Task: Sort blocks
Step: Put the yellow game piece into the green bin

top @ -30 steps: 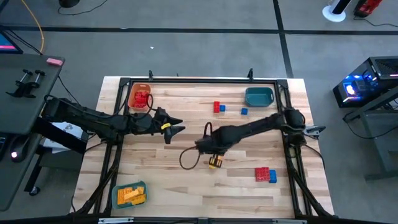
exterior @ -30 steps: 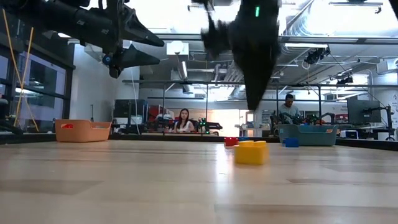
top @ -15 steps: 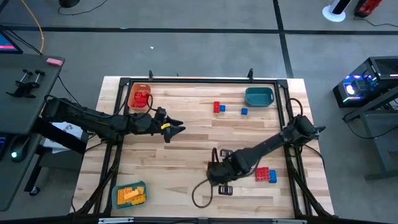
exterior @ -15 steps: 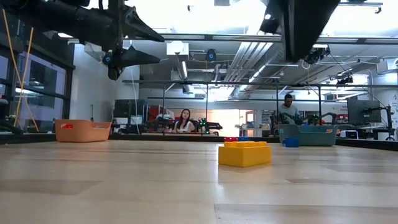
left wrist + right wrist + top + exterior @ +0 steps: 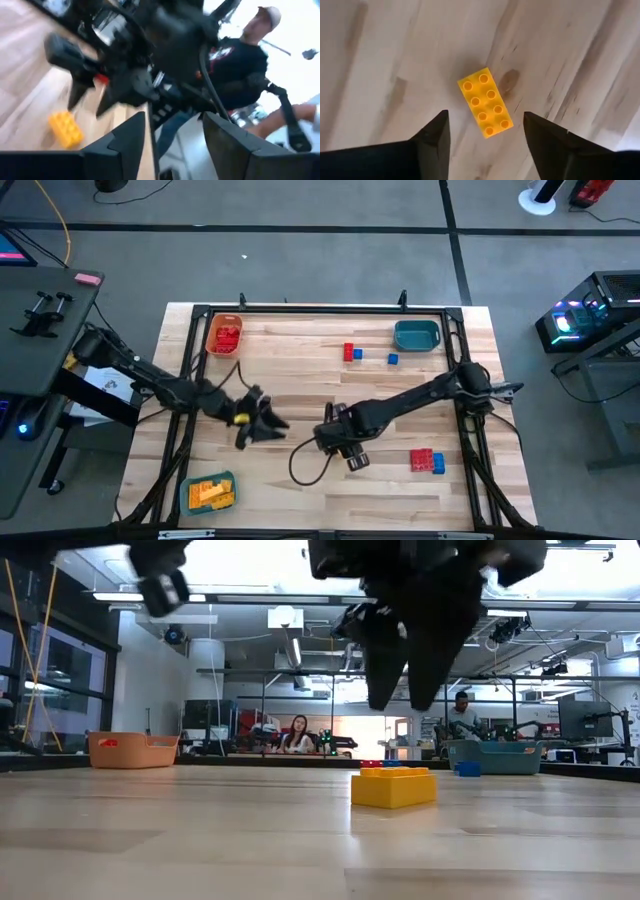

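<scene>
A yellow block [image 5: 486,102] lies flat on the table, studs up, straight below my right gripper [image 5: 484,114], which is open and points down at it. In the low view the block [image 5: 393,787] rests on the wood while the right gripper [image 5: 400,690] hangs clear above it. My left gripper [image 5: 272,427] is open and holds nothing; it hovers mid-table, just left of the right gripper [image 5: 348,452]. The left wrist view shows the block [image 5: 65,129] under the right arm's fingers.
An orange tray [image 5: 224,337] with red blocks stands at the far left, a teal tray [image 5: 416,335] at the far right. Yellow blocks [image 5: 208,492] sit in a tray at the near left. Loose red and blue blocks [image 5: 352,353] [image 5: 427,461] lie on the table. People show beyond the table.
My right gripper has moved toward the near edge, turned and opened; it now hangs above the yellow block, which lies flat on the table. My left gripper has swung toward the near edge and the right gripper.
</scene>
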You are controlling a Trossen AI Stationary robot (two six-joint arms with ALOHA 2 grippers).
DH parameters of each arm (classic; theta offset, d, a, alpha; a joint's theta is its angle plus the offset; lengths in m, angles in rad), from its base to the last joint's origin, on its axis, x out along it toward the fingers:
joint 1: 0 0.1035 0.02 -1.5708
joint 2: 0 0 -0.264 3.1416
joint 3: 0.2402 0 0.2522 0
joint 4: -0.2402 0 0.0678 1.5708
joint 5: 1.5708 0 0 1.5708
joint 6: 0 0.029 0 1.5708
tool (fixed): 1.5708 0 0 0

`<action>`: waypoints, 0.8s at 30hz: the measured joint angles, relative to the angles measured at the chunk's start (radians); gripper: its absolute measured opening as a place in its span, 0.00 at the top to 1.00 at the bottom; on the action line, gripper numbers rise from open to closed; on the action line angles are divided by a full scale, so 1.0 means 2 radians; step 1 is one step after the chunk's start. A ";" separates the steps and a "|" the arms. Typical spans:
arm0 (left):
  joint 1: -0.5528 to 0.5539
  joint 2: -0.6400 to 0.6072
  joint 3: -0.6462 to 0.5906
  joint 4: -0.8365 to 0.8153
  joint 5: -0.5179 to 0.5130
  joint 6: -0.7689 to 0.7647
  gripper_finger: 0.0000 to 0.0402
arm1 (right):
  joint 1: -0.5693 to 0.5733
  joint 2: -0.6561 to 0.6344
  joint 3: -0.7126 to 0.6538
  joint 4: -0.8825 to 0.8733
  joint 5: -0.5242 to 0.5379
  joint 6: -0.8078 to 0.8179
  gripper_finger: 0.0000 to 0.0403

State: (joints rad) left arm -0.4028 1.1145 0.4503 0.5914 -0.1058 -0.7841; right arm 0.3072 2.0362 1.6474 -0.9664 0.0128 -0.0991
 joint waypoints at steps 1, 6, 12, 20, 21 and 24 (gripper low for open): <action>-0.017 0.000 0.000 -0.011 -0.021 0.000 0.57 | -0.002 0.004 0.000 0.000 -0.001 -0.018 0.52; -0.089 0.000 0.000 -0.073 -0.138 0.000 0.80 | -0.010 0.023 0.000 -0.001 -0.020 -0.068 0.50; -0.128 0.000 0.000 -0.127 -0.219 -0.026 0.98 | -0.015 0.045 0.000 -0.004 -0.022 -0.097 0.50; -0.133 0.000 0.000 -0.128 -0.247 -0.031 1.00 | -0.020 0.074 0.000 -0.006 -0.023 -0.101 0.51; -0.133 0.000 0.000 -0.128 -0.247 -0.031 1.00 | -0.020 0.076 0.000 -0.006 -0.023 -0.101 0.51; -0.133 0.000 0.000 -0.128 -0.251 -0.030 1.00 | -0.020 0.077 0.000 -0.009 -0.020 -0.101 0.56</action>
State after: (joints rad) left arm -0.6689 1.1149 0.4503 0.3344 -0.6084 -0.8448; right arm 0.2680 2.1902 1.6482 -0.9836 -0.0271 -0.3005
